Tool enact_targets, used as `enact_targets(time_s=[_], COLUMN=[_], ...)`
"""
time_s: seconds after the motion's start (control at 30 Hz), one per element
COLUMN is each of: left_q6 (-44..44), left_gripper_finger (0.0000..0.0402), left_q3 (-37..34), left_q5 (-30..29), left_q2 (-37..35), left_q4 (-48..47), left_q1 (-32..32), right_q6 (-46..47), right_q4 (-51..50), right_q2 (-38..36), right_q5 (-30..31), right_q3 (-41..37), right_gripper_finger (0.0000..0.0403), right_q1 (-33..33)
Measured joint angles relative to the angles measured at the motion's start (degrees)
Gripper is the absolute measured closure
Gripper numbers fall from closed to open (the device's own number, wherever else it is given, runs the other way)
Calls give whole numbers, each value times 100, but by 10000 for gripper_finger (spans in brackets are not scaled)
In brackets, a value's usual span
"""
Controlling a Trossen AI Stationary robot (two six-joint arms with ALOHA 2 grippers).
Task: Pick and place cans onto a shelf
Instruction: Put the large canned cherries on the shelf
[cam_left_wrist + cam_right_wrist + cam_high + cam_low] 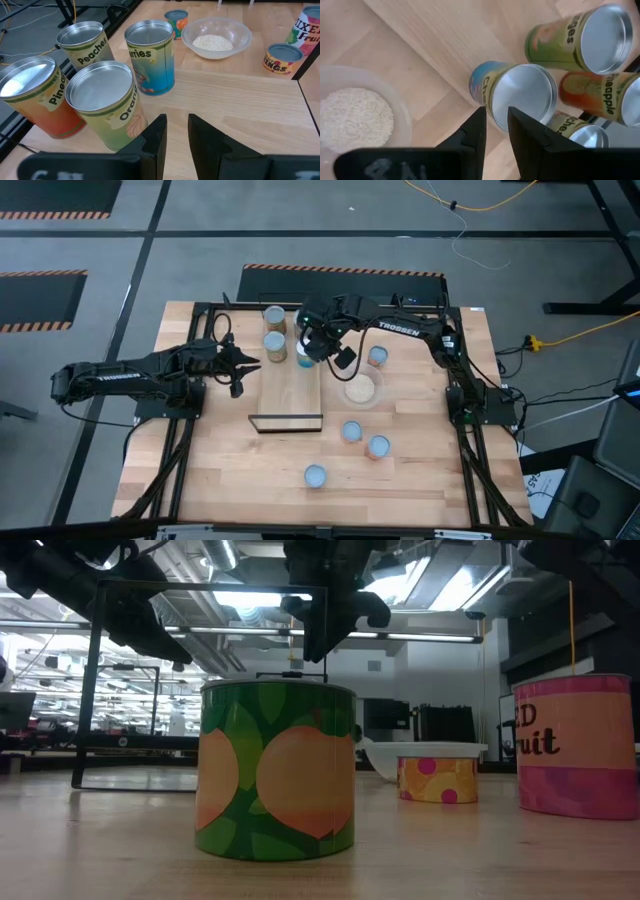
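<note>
The shelf (292, 395) is a light-wood board with a black frame (286, 422) at its near end. Several cans stand upright on their bases at its far end: Pineapple (35, 95), Peaches (82, 42), Oranges (102, 102) and a blue can (150, 55). My right gripper (322, 348) hangs over the blue can (520, 95), fingers pointing down and nearly together, holding nothing. My left gripper (247, 365) waits at the shelf's left edge beside the cans, fingers (176, 135) nearly together and empty. Several more cans (352, 431) stand on the table.
A clear bowl of pale grains (362, 390) stands right of the shelf, with an orange can (377, 357) behind it. Loose cans stand near front: (378, 447), (315, 474). The low view shows a green can (275, 770) close up and a pink one (575, 745).
</note>
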Motion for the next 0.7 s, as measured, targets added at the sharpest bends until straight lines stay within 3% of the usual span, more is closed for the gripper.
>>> enact_targets(time_s=[0.7], left_q6=[0], left_gripper_finger=[331], left_q3=[0], left_q5=[0], left_q2=[0], left_q4=[-80], left_q1=[-1], right_q6=[5], right_q4=[145], right_q2=[337], right_q5=[9], right_q3=[-4], right_gripper_finger=[319], right_q1=[-99])
